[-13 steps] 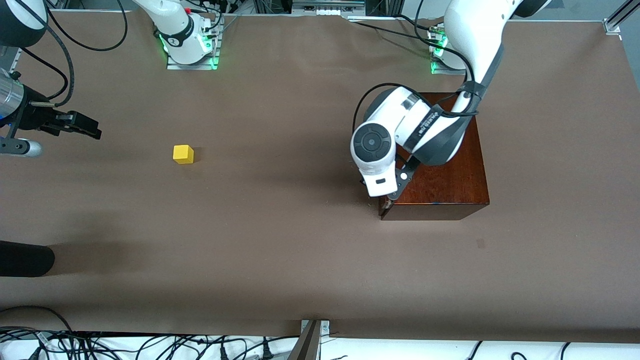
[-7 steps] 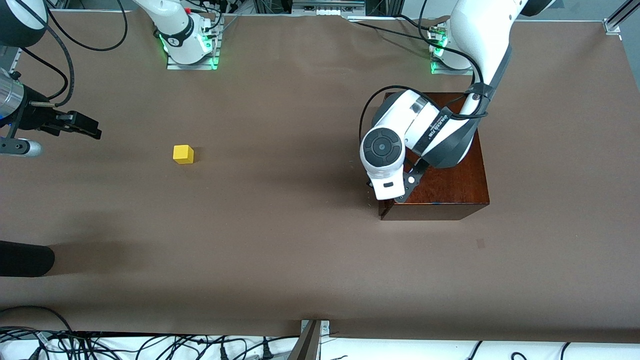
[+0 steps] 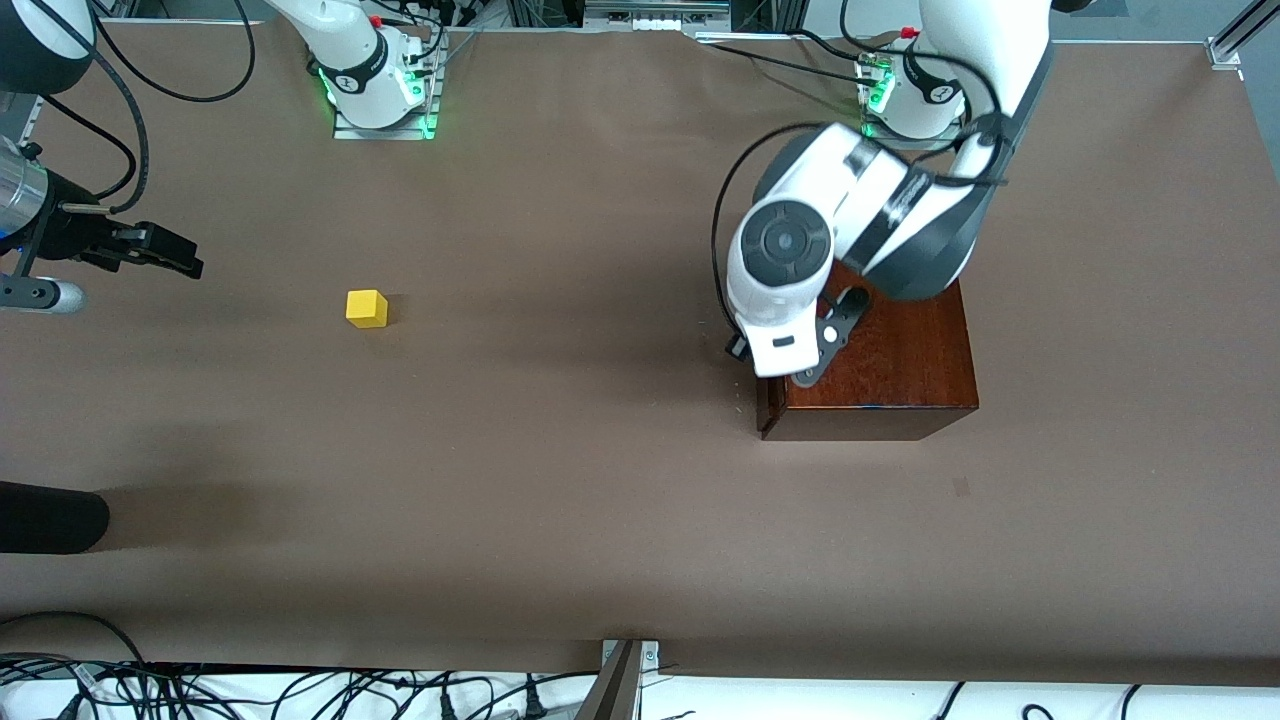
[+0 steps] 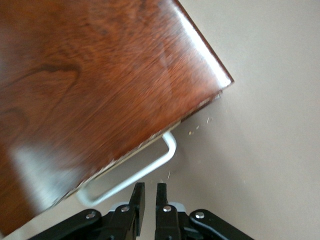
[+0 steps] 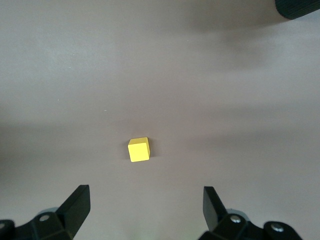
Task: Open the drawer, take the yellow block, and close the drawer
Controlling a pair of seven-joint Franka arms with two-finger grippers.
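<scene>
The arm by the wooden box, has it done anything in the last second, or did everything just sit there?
The left arm lifted, carrying the left gripper, fingers shut and holding nothing, up from the box's corner by the drawer handle. The drawer stayed closed, the yellow block stayed put, and the open right gripper kept waiting.

a brown table (image 3: 560, 480) with tangled black cables (image 3: 300, 690) along its near edge.

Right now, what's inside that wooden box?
Cannot be seen: the drawer is shut, only its white handle showing. The yellow block lies outside on the table.
</scene>
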